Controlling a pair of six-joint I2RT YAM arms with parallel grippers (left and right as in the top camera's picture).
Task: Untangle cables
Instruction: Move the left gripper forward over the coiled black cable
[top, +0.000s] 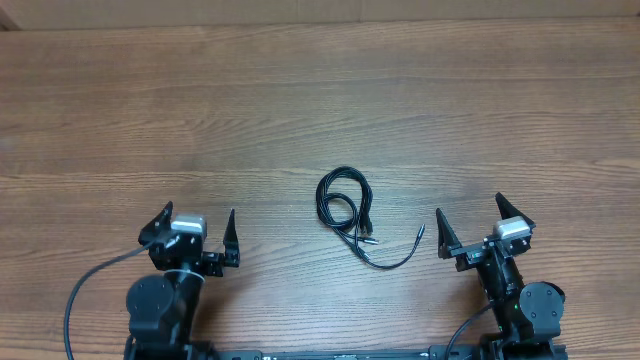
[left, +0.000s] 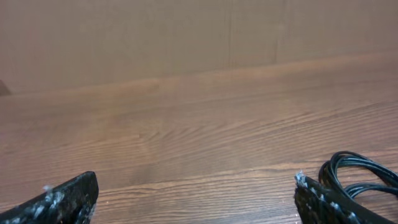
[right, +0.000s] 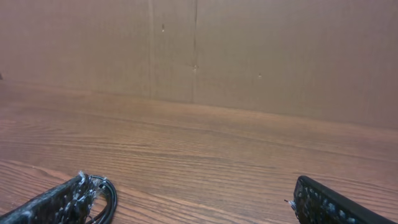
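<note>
A brown wood-grain bench (top: 320, 100) fills the overhead view, its grain running left to right. A plain brown wall (right: 249, 50) rises behind its far edge.

Left of the cables, the left jaws stand wide apart over bare wood, gripping nothing.

The cables (top: 350, 212), thin and black, lie on the bench between the 2 arms, wound into 1 oval coil. Its long axis runs from far to near. From the near end a loose tail curves rightward, its tip pointing away.

Right of the cables, the right jaws also gape, empty.
</note>
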